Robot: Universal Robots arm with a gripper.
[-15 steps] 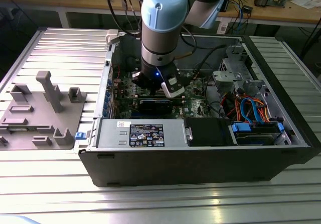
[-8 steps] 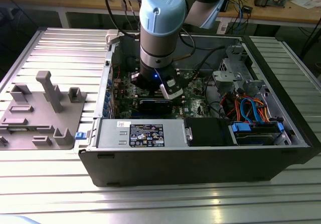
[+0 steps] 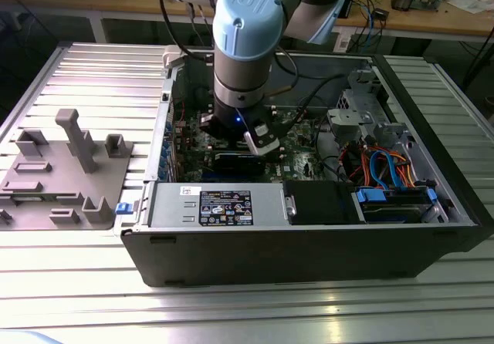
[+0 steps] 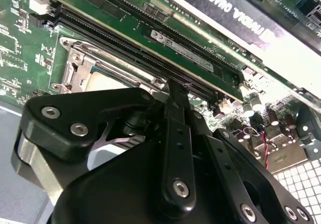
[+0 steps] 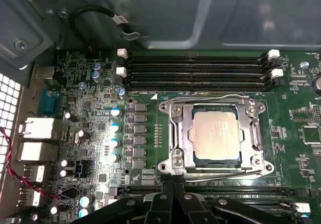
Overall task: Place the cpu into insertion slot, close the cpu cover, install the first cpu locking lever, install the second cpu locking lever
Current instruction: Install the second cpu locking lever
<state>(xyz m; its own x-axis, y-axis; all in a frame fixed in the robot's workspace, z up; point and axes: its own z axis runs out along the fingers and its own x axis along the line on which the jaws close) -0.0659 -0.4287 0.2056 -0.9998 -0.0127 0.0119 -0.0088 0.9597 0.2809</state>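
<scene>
The cpu (image 5: 215, 133), a silvery square chip, sits in the insertion slot (image 5: 169, 164) on the green board. The cpu cover (image 5: 186, 133), a thin metal frame with a window, lies flat over the chip's edges. Thin wire levers (image 5: 225, 173) run along two opposite sides of the frame. My gripper (image 5: 173, 186) is shut, its black fingers pressed together just beside the socket's edge, and I cannot tell whether they touch the near lever. In the second wrist view my gripper (image 4: 175, 89) hides part of the cover (image 4: 83, 58). In the exterior view my gripper (image 3: 245, 139) reaches down inside the open computer case.
Long memory slots (image 5: 195, 71) run beside the socket. A black graphics card (image 4: 225, 8) stands close by. The power supply (image 3: 224, 205) and a drive bay with blue and orange cables (image 3: 386, 166) line the case front. A grey fixture tray (image 3: 62, 174) lies at the exterior view's left.
</scene>
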